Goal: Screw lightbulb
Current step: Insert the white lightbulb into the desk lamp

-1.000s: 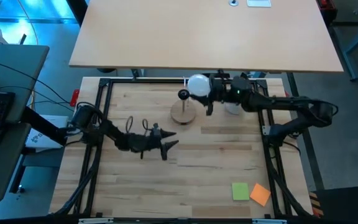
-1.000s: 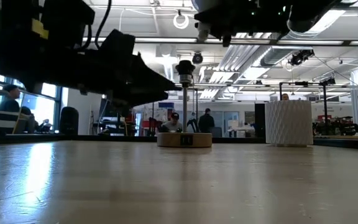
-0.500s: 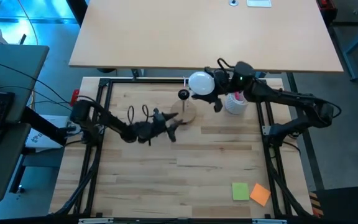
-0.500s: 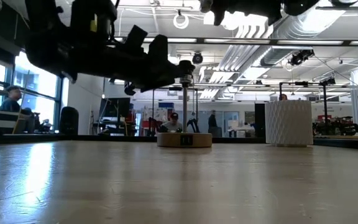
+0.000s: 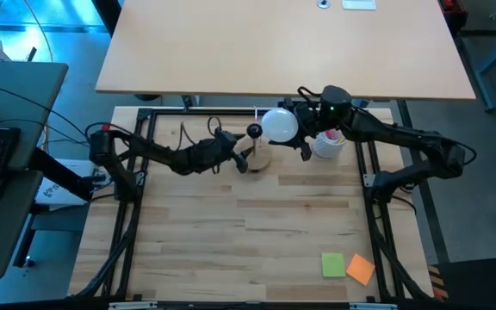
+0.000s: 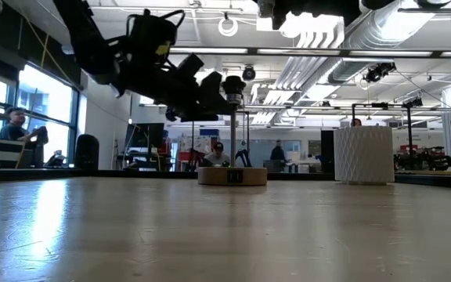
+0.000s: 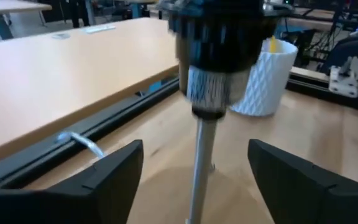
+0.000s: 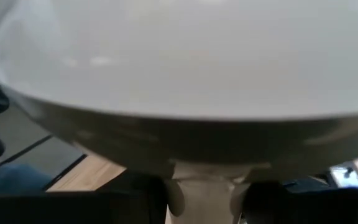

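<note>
1. While the lightbulb (image 5: 279, 124) hangs in the air at the far side of the table, the black socket (image 5: 253, 131) sits just left of it, close but apart.
2. Right gripper (image 5: 302, 126) is clamped on the bulb's narrow screw base (image 8: 204, 194); globe leads leftward, long axis roughly level in the high view, not yet stood over the socket.
3. Left gripper (image 7: 194, 171) has its jaws apart, one finger either side of the stand's thin post (image 7: 201, 162), beneath the socket, touching nothing I can see.
4. Wooden stand base (image 5: 257, 158) lies under both; white ribbed cup (image 5: 325, 145) stands just right.
5. Judgement: right arm is nearer the bulb and must tip the base downward onto the socket.
</note>
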